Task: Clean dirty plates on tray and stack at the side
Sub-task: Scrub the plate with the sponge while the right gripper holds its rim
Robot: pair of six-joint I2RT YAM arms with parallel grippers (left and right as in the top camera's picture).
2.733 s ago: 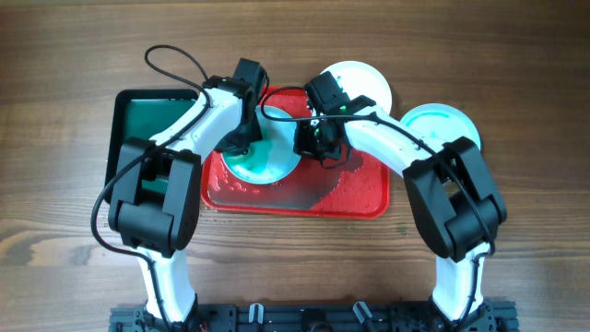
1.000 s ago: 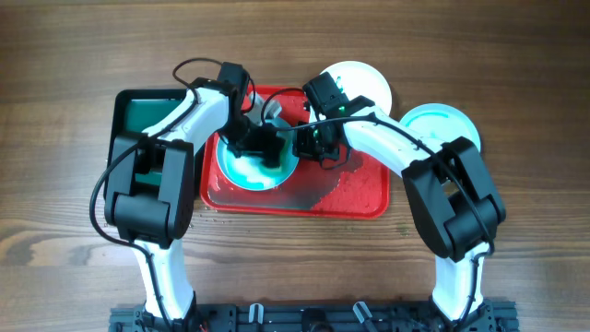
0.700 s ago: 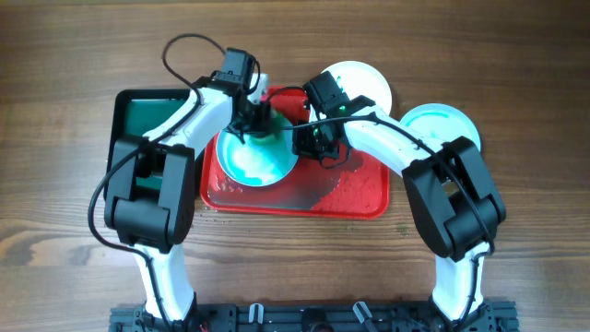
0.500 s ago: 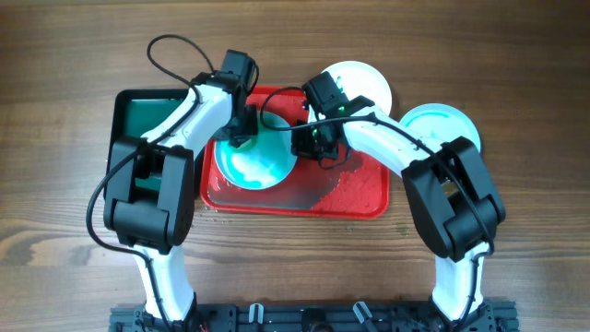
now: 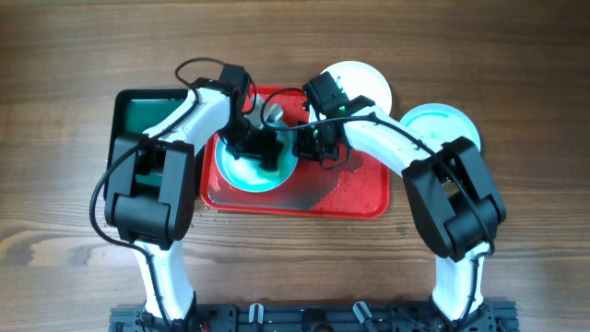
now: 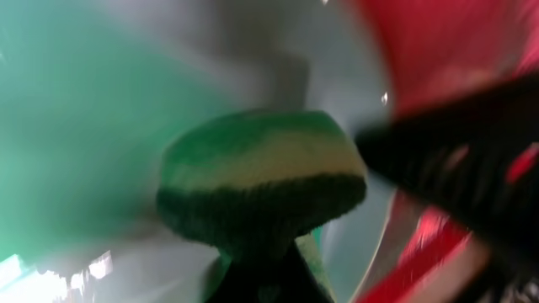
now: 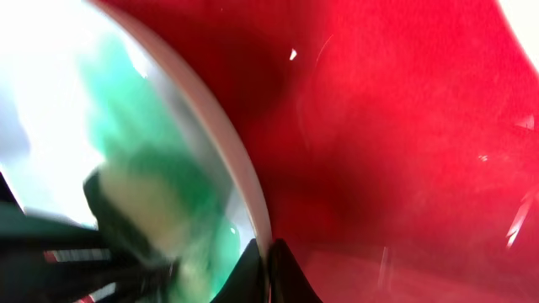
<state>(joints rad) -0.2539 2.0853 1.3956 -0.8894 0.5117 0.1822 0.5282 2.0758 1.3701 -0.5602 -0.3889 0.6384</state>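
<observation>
A dirty plate (image 5: 241, 171) smeared teal lies tilted on the left half of the red tray (image 5: 355, 195). My left gripper (image 5: 261, 146) is shut on a green and yellow sponge (image 6: 261, 181) and presses it on the plate's face (image 6: 76, 126). My right gripper (image 5: 307, 143) is shut on the plate's right rim (image 7: 227, 143), its fingertips (image 7: 268, 269) pinching the rim from both sides. The sponge also shows blurred in the right wrist view (image 7: 135, 210). A white plate (image 5: 361, 81) lies behind the tray, and a pale-aqua plate (image 5: 441, 124) lies on the table at right.
A smaller dark green tray (image 5: 147, 120) with a black rim sits left of the red tray. The red tray's floor (image 7: 387, 126) is wet and shiny. Wooden table (image 5: 516, 74) lies all around.
My left gripper swept the sponge over the plate, from its right side to the top left and back to the right. My right gripper stayed on the rim.
</observation>
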